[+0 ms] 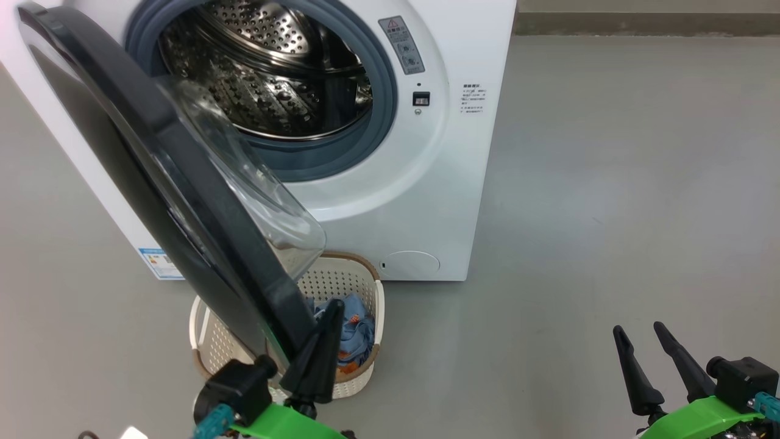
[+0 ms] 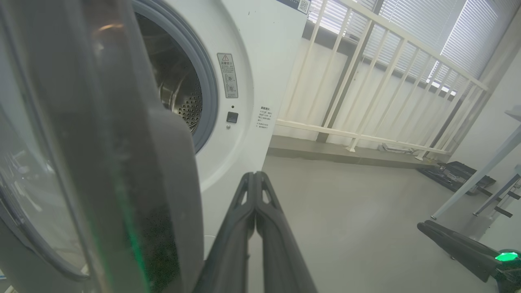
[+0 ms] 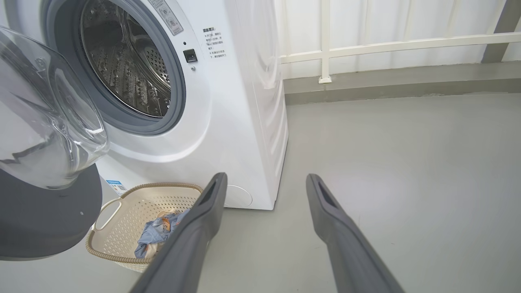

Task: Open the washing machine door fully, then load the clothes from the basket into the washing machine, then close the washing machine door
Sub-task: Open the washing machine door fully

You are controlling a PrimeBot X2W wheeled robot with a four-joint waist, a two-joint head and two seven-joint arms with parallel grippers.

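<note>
The white washing machine [image 1: 402,201] stands with its steel drum [image 1: 274,73] exposed. Its black door [image 1: 183,183] with the clear glass bowl is swung out towards me, roughly edge-on. My left gripper [image 1: 332,311] is shut with nothing in it, and its fingers lie close along the door's lower free edge [image 2: 175,195]; I cannot tell if they touch. Under the door sits the cream basket [image 1: 341,283], holding the light blue clothes [image 1: 356,332]. My right gripper [image 1: 638,329] is open and empty over bare floor to the right. The right wrist view shows the basket [image 3: 122,215] and clothes [image 3: 163,230] left of that gripper [image 3: 265,179].
Grey floor [image 1: 609,183] stretches to the right of the machine. Behind it a low ledge carries a white railing [image 2: 366,81] with window blinds beyond. Table legs [image 2: 476,179] and a dark flat case [image 2: 456,175] stand at the far right in the left wrist view.
</note>
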